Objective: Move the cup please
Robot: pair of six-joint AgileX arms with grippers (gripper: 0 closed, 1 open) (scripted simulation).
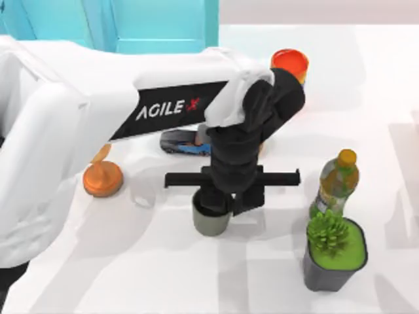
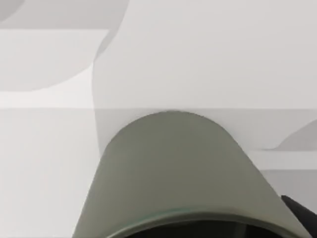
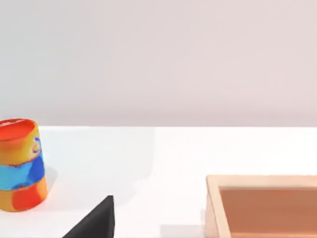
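1. Top view: left arm reaches across the worktop (image 1: pixel 118 275) w/ its pincer (image 1: pixel 226 204) down at the cup (image 1: pixel 211 219), near the centre. Fingers sit at the cup's rim, one looks inside the mouth, other outside on the right; can't tell for sure if they're clamped on the wall. Cup upright on the worktop.
2. Same view, other stuff: orange goblet (image 1: pixel 102 178) well left of the cup, blue toy car (image 1: pixel 186 144) behind it, partly under the arm, bright can (image 1: pixel 290 64) far back. Bottle (image 1: pixel 337 183) w/ yellow cap right of the cup, potted plant (image 1: pixel 334 252) just in front of the bottle.
3. Left wrist view: cup (image 2: pixel 173 168) very close, olive-grey wall and dark mouth at the frame edge; a dark finger tip (image 2: pixel 303 212) shows beside the rim.
4. Right wrist view: can (image 3: pixel 21 163) upright on the white surface, a wooden tray (image 3: pixel 214 203) apart from it, dark pincer tip (image 3: pixel 96 220) at the edge. Right pincer's state: can't tell.
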